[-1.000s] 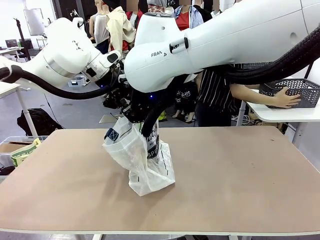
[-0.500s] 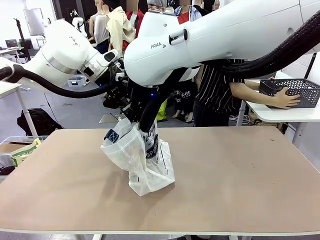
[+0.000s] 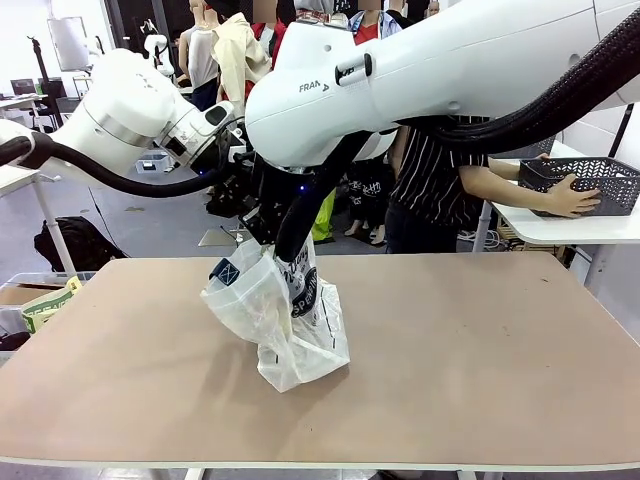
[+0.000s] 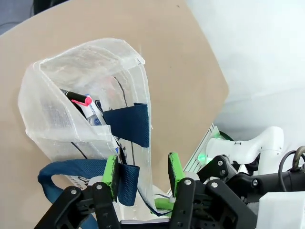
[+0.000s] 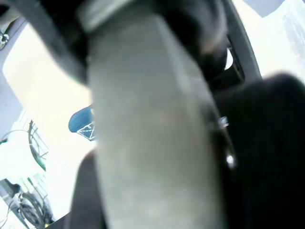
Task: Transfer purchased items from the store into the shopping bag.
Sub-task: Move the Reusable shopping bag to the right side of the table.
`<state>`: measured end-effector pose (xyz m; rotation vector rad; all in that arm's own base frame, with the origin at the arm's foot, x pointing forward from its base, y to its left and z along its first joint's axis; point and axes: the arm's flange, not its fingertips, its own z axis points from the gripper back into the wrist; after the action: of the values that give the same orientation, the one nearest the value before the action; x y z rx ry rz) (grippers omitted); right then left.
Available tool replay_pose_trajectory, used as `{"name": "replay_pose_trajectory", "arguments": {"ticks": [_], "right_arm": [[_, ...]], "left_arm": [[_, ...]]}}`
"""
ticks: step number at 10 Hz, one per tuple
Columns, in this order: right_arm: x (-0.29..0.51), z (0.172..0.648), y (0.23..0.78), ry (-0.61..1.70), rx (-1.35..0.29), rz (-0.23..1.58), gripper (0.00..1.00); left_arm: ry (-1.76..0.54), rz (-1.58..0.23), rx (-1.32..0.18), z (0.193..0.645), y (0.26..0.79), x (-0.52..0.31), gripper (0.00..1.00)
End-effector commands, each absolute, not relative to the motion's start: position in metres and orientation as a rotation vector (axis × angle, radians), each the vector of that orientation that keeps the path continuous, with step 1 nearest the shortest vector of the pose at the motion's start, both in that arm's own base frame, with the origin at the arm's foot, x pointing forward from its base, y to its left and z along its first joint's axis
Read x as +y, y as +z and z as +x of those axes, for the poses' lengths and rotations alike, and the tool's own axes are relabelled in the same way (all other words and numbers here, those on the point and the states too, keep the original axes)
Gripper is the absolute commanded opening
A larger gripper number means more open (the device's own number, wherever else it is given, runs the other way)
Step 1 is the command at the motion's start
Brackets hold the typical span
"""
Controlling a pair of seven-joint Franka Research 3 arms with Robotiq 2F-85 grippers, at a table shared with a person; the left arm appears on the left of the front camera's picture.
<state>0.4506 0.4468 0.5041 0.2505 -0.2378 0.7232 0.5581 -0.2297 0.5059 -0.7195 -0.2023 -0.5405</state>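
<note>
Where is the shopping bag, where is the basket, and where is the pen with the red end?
shopping bag (image 3: 300,345), front view, on its crumpled white side near the bottom.
basket (image 3: 600,178), front view, on its dark mesh wall.
pen (image 4: 76,98), left wrist view, on its black barrel beside the red end, inside the bag.

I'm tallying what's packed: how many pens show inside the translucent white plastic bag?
2: a black pen with a red cap lies against the translucent white plastic bag wall, a white-barrelled pen just beside it. More may be hidden deeper.

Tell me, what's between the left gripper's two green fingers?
In the left wrist view, the left gripper has the shopping bag rim and a dark blue handle between its green pads.
</note>
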Motion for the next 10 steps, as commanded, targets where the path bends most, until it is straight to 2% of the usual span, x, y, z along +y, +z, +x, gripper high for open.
{"name": "replay_pose_trajectory", "arguments": {"ticks": [1,10], "right_arm": [[0.451,0.45,0.503,0.762,-0.213,0.267,0.0],[0.458,0.452,0.502,0.743,-0.211,0.24,0.0]], "left_arm": [[-0.571,-0.758,-0.204,0.565,0.51,-0.227,0.54],[-0.524,-0.682,-0.231,0.572,0.503,-0.239,0.54]]}}
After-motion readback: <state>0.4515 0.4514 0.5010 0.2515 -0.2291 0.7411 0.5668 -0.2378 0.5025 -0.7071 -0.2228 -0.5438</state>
